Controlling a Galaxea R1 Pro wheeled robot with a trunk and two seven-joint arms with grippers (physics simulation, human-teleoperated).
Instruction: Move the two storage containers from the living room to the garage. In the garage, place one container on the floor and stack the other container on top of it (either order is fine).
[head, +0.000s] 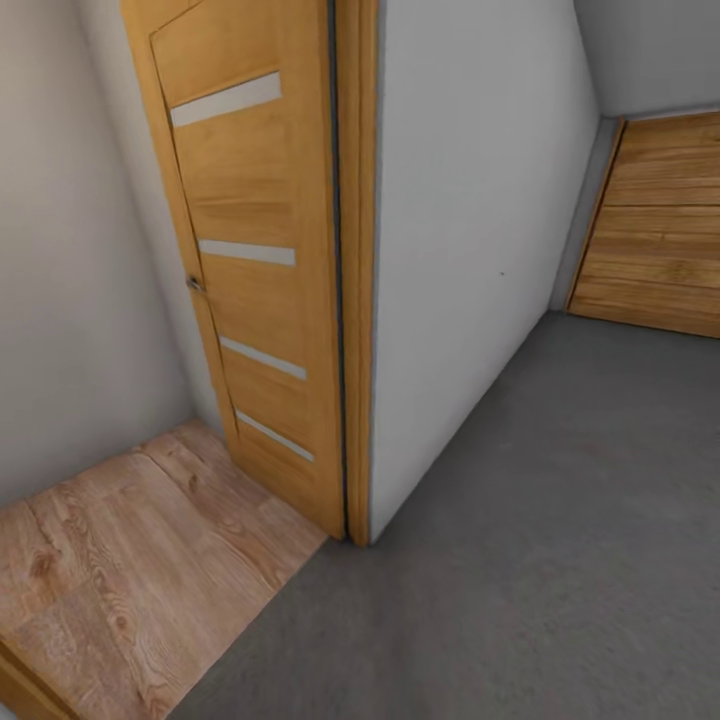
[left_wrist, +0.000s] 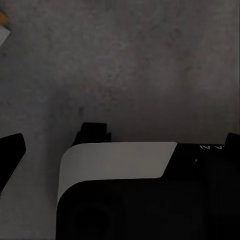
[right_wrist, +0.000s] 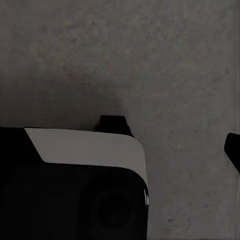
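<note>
Standing at a doorway — wood door (head: 255, 290) at 11 o'clock, grey wall (head: 470, 230) at 12, wood floor (head: 120, 560) at 8. Grey floor (head: 540, 540) of the garage from 3 to 6 o'clock, plank wall (head: 660, 225) at 2. No bins in sight here, so can't say where. Left tool (left_wrist: 55, 137) and right tool (right_wrist: 175, 135) hang over grey floor — can't tell if open or closed, nothing seen held. Looks like a driving step, between rooms. Next, likely: go find a bin and roll it in here.
</note>
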